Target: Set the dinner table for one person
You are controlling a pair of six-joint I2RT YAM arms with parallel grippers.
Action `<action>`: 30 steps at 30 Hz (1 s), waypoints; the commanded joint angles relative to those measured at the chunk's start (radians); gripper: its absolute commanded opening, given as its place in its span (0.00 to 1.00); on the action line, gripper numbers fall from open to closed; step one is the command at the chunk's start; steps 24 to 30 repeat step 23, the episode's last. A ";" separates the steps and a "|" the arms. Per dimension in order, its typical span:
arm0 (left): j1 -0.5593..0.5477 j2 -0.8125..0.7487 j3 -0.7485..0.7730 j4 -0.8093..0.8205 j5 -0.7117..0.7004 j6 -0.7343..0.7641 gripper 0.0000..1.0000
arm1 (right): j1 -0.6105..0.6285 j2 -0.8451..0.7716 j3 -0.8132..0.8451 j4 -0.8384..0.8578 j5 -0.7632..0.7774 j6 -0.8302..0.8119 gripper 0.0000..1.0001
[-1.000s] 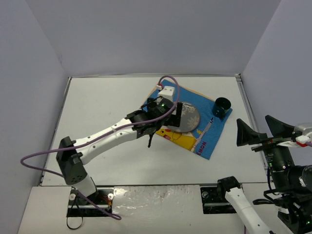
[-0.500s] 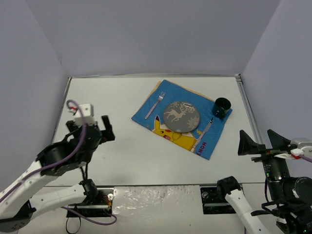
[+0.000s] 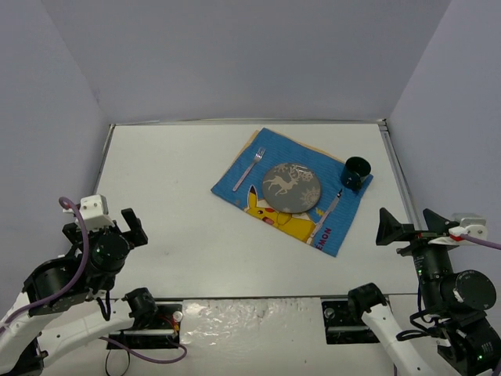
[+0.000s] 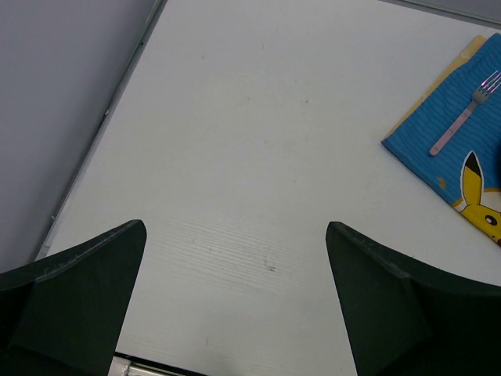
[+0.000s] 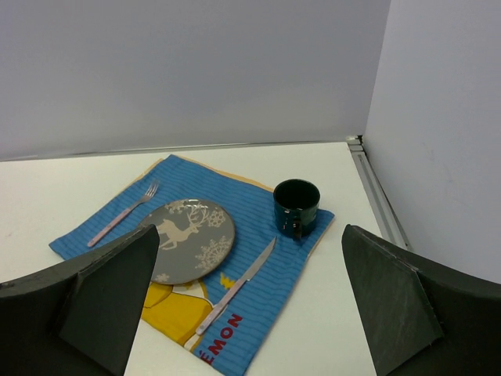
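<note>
On the white dinner table [image 3: 180, 180] lies a blue cartoon placemat [image 3: 293, 189] with a grey deer plate [image 3: 290, 188] in its middle, a pink-handled fork [image 3: 249, 168] to the plate's left, a knife [image 3: 327, 211] to its right and a dark mug [image 3: 357, 171] at the mat's right corner. All show in the right wrist view: plate [image 5: 186, 239], fork [image 5: 121, 213], knife [image 5: 236, 284], mug [image 5: 297, 205]. My left gripper [image 3: 109, 223] is open and empty at the near left. My right gripper [image 3: 411, 227] is open and empty at the near right.
Grey walls enclose the table on three sides, with a metal edge strip [image 3: 399, 176] along the right. In the left wrist view the fork [image 4: 463, 120] and the mat's corner [image 4: 446, 157] lie at the far right, and the table's left edge [image 4: 102, 129] runs alongside.
My left arm has drawn back from the placemat to the near left corner, leaving the fork on the mat. My right arm has shifted slightly.
</note>
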 commanded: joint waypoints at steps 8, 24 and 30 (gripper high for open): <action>0.000 0.008 -0.009 0.068 -0.030 0.057 0.97 | 0.006 0.043 -0.009 0.072 0.006 0.009 1.00; 0.000 0.022 -0.032 0.140 -0.004 0.084 0.97 | 0.006 0.090 -0.017 0.093 0.008 -0.006 1.00; 0.000 0.022 -0.032 0.140 -0.004 0.084 0.97 | 0.006 0.090 -0.017 0.093 0.008 -0.006 1.00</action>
